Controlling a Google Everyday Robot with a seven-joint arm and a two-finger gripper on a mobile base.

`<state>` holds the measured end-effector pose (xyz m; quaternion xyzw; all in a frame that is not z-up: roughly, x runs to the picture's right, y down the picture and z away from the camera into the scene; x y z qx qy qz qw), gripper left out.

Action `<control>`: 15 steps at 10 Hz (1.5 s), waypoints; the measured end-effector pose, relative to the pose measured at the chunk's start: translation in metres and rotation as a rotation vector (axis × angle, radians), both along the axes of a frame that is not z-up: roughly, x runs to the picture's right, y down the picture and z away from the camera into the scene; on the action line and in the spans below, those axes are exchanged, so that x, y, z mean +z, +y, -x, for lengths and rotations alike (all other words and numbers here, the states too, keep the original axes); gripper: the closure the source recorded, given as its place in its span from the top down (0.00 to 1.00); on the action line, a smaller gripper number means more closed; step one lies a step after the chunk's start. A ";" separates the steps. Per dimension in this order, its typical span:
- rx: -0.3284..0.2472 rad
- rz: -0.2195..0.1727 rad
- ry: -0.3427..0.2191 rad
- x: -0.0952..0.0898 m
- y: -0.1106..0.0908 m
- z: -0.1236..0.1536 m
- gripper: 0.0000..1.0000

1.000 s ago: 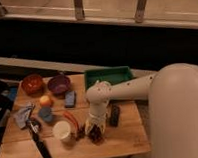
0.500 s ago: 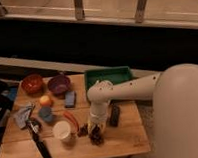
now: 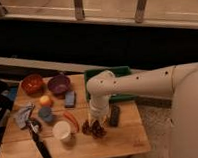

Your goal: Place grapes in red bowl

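gripper [image 3: 95, 118] low over grapes [image 3: 96, 129] at table [image 3: 123, 142] front, likely for pickup; we cannot tell its grip state. red bowl [image 3: 32, 86] well apart, back corner.

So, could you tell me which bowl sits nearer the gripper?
The purple bowl, not the red bowl farther out; the gripper is down at the grapes.

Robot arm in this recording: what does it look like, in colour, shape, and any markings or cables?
The arm is cream-white with a smooth, rounded shell: thick tubular links and a bulbous joint. Small dark dots run along the long link. No loose cables show. The gripper sits at the pale wrist's end, low over the grapes on the wooden table.
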<state>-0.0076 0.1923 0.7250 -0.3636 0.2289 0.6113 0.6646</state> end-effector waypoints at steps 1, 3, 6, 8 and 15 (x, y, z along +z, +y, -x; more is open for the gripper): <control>-0.009 -0.031 0.007 -0.008 -0.016 -0.002 0.00; -0.042 -0.105 0.036 -0.023 -0.052 -0.001 0.00; -0.072 -0.210 0.069 -0.032 -0.116 -0.009 0.00; -0.080 -0.253 0.048 -0.025 -0.155 -0.003 0.00; -0.082 -0.233 -0.118 0.037 -0.212 0.054 0.00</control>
